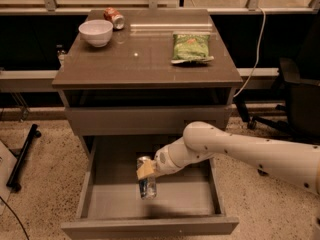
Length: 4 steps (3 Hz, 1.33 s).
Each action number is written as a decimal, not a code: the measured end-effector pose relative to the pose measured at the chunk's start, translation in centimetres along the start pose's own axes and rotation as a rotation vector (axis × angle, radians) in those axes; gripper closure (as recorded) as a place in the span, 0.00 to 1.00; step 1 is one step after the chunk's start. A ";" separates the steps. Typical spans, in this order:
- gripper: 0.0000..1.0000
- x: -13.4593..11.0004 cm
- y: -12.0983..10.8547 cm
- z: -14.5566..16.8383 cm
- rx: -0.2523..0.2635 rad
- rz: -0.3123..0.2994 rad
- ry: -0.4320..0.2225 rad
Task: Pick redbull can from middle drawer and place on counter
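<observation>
The white arm (250, 151) was cut off at the right edge. Its gripper (146, 172) had its yellowish fingers (143, 168) clamped on the upper part of the slim silver-blue metal can (147, 185), below the rim, inside the open grey drawer (100, 204). Beyond the fingers, the glossy grey-brown table (145, 59) carried a white bowl (96, 32) and a green bag (191, 47).

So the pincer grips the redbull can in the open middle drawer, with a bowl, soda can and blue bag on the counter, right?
Not quite: the bag is green, not blue, as the camera view shows. The rest holds: the pincer grips the redbull can in the open middle drawer, with bowl and soda can on the counter.
</observation>
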<state>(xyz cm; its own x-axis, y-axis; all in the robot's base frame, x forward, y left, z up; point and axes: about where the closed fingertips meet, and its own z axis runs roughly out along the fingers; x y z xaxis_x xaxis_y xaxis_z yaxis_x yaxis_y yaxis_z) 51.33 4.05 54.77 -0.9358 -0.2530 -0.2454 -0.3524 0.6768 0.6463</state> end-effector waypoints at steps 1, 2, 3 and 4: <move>1.00 -0.6 1.8 -7.7 -0.043 -0.148 -0.091; 1.00 -2.1 1.8 -17.4 0.021 -0.324 -0.199; 1.00 -5.1 3.1 -26.1 0.128 -0.477 -0.275; 1.00 -7.8 7.3 -35.5 0.249 -0.597 -0.335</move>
<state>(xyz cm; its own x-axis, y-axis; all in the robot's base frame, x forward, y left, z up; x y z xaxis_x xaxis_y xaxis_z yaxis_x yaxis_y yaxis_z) 55.97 -13.60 87.09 -0.5190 -0.4302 -0.7386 -0.7546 0.6365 0.1595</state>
